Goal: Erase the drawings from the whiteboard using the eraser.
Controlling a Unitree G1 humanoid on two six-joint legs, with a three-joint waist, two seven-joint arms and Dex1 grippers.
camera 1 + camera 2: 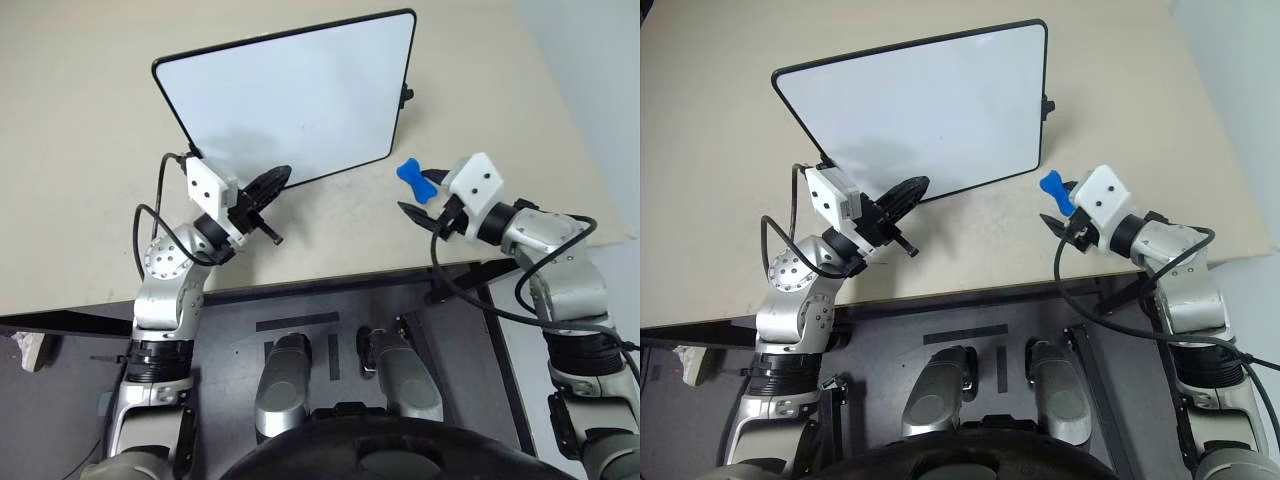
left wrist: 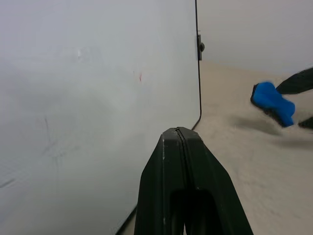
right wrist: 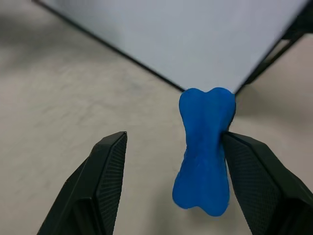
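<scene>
Now releasing: right gripper (image 3: 168, 191) jaws parted, blue eraser (image 3: 205, 152) resting against one finger, just beside the whiteboard (image 1: 300, 100) corner. Left gripper (image 1: 268, 185) clenched at board's edge. Next: setting eraser on the bench (image 1: 80, 150).

The white board (image 1: 300, 100), black-framed, lay tilted on the table with only a faint red fleck (image 2: 140, 77) left. At its four o'clock, the blue bone-shaped eraser (image 3: 204, 151) leaned against one finger.

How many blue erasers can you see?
1. The blue eraser is at the right hand, resting against one of its open fingers, just beside the whiteboard corner. None other shows.
</scene>
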